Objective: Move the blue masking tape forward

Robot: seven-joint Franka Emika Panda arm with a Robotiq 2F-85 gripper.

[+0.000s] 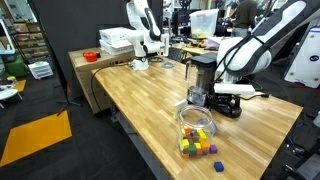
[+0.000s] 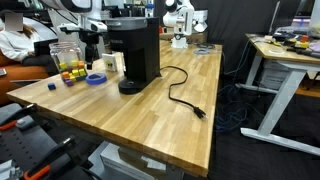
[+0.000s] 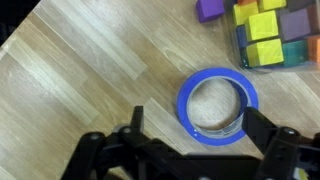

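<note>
**Open hand over the blue tape ring, beside the cube jar**

The blue masking tape (image 3: 184, 108) lies flat on the wooden bench (image 3: 90, 70), and the wood grain shows through its open centre. In the wrist view the hand (image 3: 195, 125) comes in from the bottom edge with its jaws spread wide. One dark finger stands left of the ring and the other at its right rim, so the ring sits between them, nearer the right finger. Nothing is gripped. The fingertips touch neither the tape nor the bench.

Near the tape, at the top right of the wrist view, stands a clear jar (image 3: 270, 40) packed with coloured cubes in yellow, purple, orange and green. A purple cube (image 3: 210, 9) lies loose on the bench just beside the jar.

In an exterior view the tape (image 2: 96, 78) lies toward one end of the bench, between the jar (image 2: 69, 62) and a black coffee machine (image 2: 137, 50). The machine's power cord (image 2: 182, 95) curls across the open wood. A small blue cube (image 2: 52, 86) lies apart from the rest, near the bench edge.

In an exterior view the jar (image 1: 195, 122) stands close to the bench edge with a scatter of loose cubes (image 1: 200, 148) in front of it. The white and black arm (image 1: 255, 45) reaches in beside the coffee machine. The tape is partly hidden behind the jar there.
</note>
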